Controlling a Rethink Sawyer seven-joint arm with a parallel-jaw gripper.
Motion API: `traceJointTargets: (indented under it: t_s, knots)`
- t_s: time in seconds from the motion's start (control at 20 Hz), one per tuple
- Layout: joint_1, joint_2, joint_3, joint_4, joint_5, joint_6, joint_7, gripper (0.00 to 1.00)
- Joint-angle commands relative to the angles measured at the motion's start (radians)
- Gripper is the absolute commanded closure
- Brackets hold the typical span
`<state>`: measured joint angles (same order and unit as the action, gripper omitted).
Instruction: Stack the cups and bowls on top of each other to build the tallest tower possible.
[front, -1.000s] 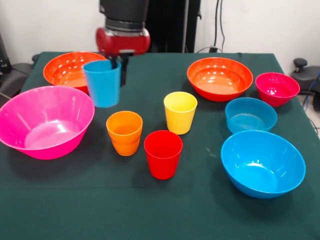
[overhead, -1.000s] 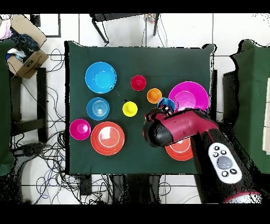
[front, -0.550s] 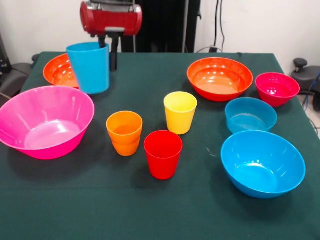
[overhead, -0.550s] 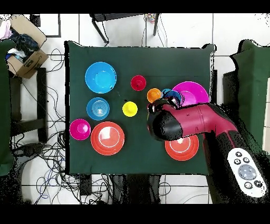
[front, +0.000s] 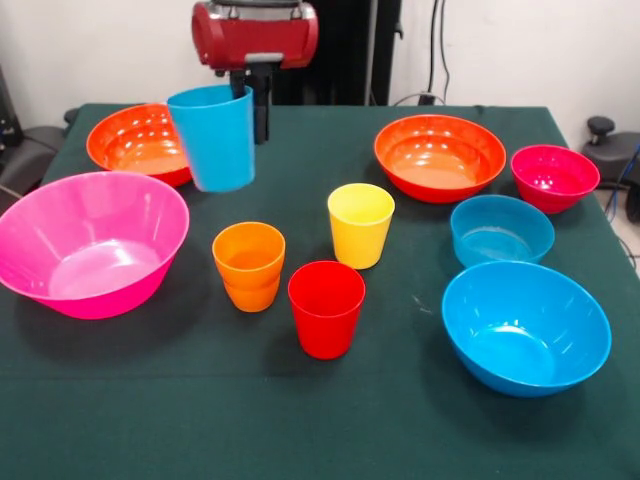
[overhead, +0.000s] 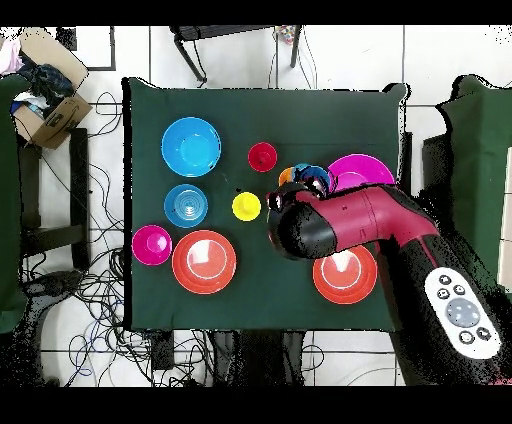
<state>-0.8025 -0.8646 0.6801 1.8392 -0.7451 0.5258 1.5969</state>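
Note:
My gripper (front: 246, 112) is shut on the rim of the light blue cup (front: 212, 140), which hangs tilted in the air above the table, between the left orange-red bowl (front: 130, 140) and the orange cup (front: 248, 265). One finger (front: 260, 115) shows outside the cup's wall. The yellow cup (front: 360, 224) and red cup (front: 326, 308) stand upright mid-table. The big pink bowl (front: 100, 298) sits at the left. In the overhead view the light blue cup (overhead: 312, 178) peeks out from under the arm (overhead: 335, 225), next to the pink bowl (overhead: 365, 172). No tower stands.
On the right lie a second orange-red bowl (front: 440, 155), a small magenta bowl (front: 554, 177), a small blue bowl (front: 501, 230) and a large blue bowl (front: 526, 325). All are upright and apart from each other. A cardboard box (overhead: 45, 105) sits off the table.
The gripper lifted the light blue cup up and left, then carried it back right; it now hangs higher than a second ago. Nothing else moved.

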Motion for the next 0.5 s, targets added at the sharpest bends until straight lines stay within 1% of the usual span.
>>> traceJointTargets:
  t_s: [0.05,0.25,0.35,0.5]
  knots:
    - [-0.059,0.118,0.053,-0.010,-0.132,0.088,-0.383,1.00]
    - [-0.112,0.172,0.078,-0.037,-0.154,0.117,-0.463,1.00]
    - [-0.129,0.195,0.083,-0.055,-0.170,0.129,-0.496,1.00]
    - [-0.157,0.210,0.097,-0.073,-0.174,0.156,-0.551,1.00]
